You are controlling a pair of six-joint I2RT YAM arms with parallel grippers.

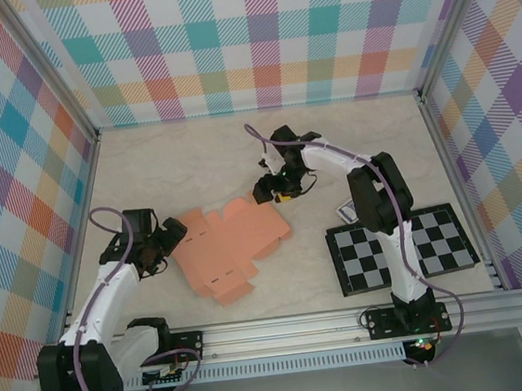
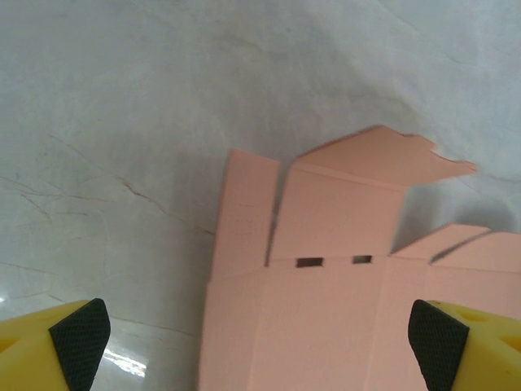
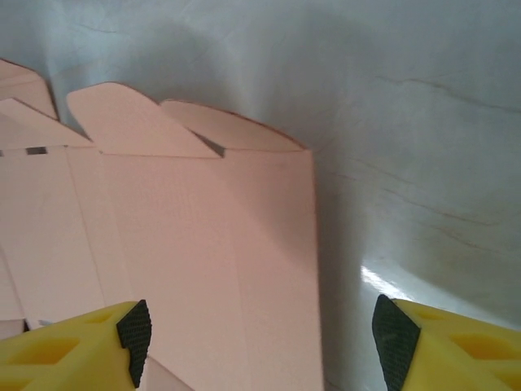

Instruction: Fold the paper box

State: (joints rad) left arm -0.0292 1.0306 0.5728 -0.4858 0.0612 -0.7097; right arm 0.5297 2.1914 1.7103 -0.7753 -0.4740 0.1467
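On marbled table (image 1: 191,156) w/ plaid walls (image 1: 254,37), paper box (image 1: 229,250) unfolded btwn left gripper (image 1: 171,242), right gripper (image 1: 272,194), both spread.

salmon paper box (image 3: 187,244) flat under wide-spread fingers (image 3: 134,330)

Both the left arm (image 1: 113,293) and the right arm (image 1: 332,157) wear white shells with black joint housings above black base blocks (image 1: 70,379), and a lilac cable (image 1: 114,216) loops along each. The left hand (image 2: 260,346) and right hand (image 3: 260,334) carry chunky yellow plastic fingers (image 2: 32,352), tipped inside with black, finely dimpled pads (image 3: 136,330).
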